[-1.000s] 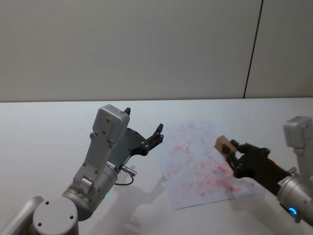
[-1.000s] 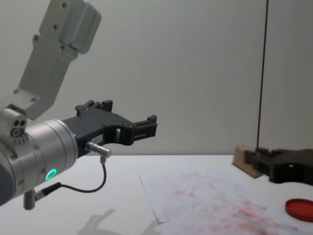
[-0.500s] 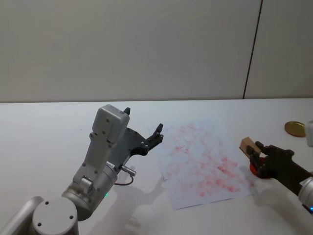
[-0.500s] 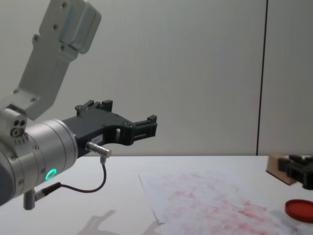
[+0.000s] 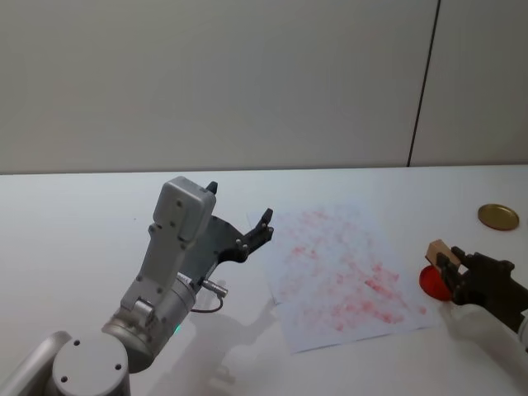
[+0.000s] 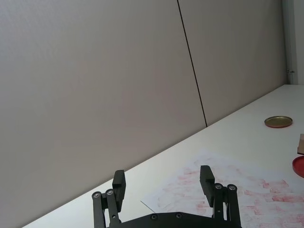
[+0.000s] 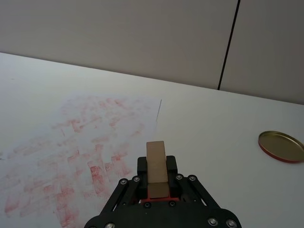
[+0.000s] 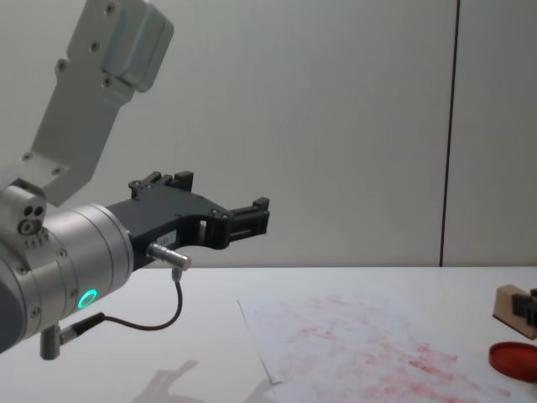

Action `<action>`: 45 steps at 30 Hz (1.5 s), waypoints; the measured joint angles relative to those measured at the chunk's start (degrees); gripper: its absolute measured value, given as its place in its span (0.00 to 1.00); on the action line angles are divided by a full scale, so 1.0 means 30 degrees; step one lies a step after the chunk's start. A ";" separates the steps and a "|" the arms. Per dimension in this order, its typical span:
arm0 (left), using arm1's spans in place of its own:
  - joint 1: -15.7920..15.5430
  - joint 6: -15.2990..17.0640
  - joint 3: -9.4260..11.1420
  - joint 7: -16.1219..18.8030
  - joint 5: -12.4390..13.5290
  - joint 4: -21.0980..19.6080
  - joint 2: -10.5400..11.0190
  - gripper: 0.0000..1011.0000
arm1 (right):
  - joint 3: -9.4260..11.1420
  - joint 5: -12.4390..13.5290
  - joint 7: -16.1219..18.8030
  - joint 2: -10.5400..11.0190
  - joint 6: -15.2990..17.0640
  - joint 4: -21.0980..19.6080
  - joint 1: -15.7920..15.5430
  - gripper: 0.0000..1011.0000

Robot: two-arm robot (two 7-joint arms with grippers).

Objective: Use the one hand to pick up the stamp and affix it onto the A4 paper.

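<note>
right of the smudged white a4 paper (image 5: 342,276), over the flat round red ink pad (image 5: 431,281), the right gripper (image 7: 157,190) pinches the light-tan wooden stamp (image 7: 156,168); stamping remains. the left gripper (image 6: 164,183) hovers idle, fingers spread.

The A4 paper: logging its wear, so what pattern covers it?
The A4 paper is white, mottled with red-pink ink smudges, clearest in the right wrist view.

Silver arm (image 8: 67,252) (green ring light); black tool (image 8: 239,220).

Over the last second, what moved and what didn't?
The right gripper, still shut on the stamp, pulled back rightward off the A4 paper to over the red ink pad. Left gripper, paper and pad stayed put.
</note>
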 joint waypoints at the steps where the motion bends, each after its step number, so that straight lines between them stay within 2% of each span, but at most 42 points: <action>1: 0.0000 0.0000 0.0001 -0.0001 0.0000 0.0000 -0.0001 0.98 | 0.0016 0.0013 -0.0017 -0.0001 -0.0031 0.0179 0.0070 0.22; 17: 0.0000 0.0000 0.0001 -0.0001 0.0000 0.0000 0.0000 0.98 | -0.0054 -0.0096 0.0070 -0.0274 -0.0119 0.1517 0.0689 0.22; 29: 0.0000 0.0000 0.0001 -0.0002 0.0001 0.0000 0.0000 0.98 | -0.0184 -0.0303 0.0213 -0.0378 0.0111 0.1958 0.0798 0.22; 33: 0.0000 0.0000 0.0001 -0.0001 0.0001 0.0000 -0.0001 0.98 | -0.0194 -0.0332 0.0200 -0.0380 0.0169 0.2017 0.0794 0.28; 36: 0.0001 0.0000 0.0001 -0.0001 0.0000 0.0000 0.0000 0.98 | -0.0193 -0.0333 0.0169 -0.0373 0.0188 0.2028 0.0779 0.41; 37: 0.0000 0.0000 0.0001 0.0000 0.0000 0.0000 0.0000 0.98 | -0.0191 -0.0334 0.0149 -0.0370 0.0192 0.2029 0.0774 0.41; 40: 0.0000 0.0000 0.0001 -0.0001 0.0000 0.0000 0.0000 0.98 | -0.0167 -0.0313 0.0081 -0.0349 0.0191 0.2022 0.0734 0.54; 45: 0.0000 0.0000 0.0001 0.0000 0.0000 0.0000 0.0000 0.98 | -0.0126 -0.0215 0.0011 -0.0317 0.0034 0.1862 0.0660 0.68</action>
